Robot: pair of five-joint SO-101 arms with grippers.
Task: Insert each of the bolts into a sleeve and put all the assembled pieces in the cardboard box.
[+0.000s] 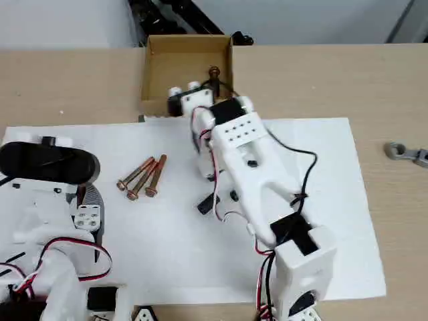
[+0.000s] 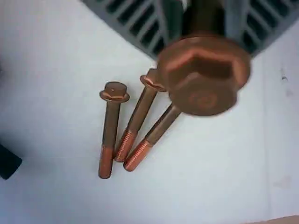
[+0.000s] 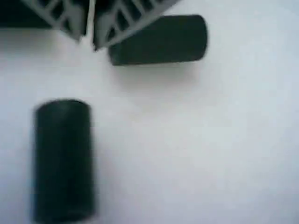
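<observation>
A pale wooden table point(image 1: 374, 80) runs across the high view, and a white paper sheet point(image 1: 321, 174) covers most of its middle. Behind the table's far edge stand a dark frame point(image 1: 170, 17) and a light grey wall.

Two white arms rise from the near edge. The right arm point(image 1: 254, 160) stretches across the sheet toward the far side, and the left arm point(image 1: 47, 267) sits folded at the near corner.

An open cardboard box point(image 1: 146, 70) rests on the bare wood at the far edge of the sheet, well apart from both sets of jaws. A copper bolt head point(image 1: 214, 71) on a dark shaft shows at the box's corner nearest the right arm. It rests inside.

The right gripper point(image 3: 90, 41) is clenched to a thin slit with nothing between its jaws. One black sleeve point(image 3: 159, 39) lies on the paper just beside its fingertips. A second sleeve point(image 3: 63, 158) lies farther from them, turned crosswise to the first.

The left gripper point(image 2: 202, 28) grasps a copper bolt point(image 2: 203, 77), with the hexagonal head sticking out past the jaws. Beyond those jaws three loose bolts point(image 2: 137, 119) lie close together on the paper, fanned slightly.

A small metal fitting point(image 1: 401, 151) lies on bare wood, far from either gripper.
</observation>
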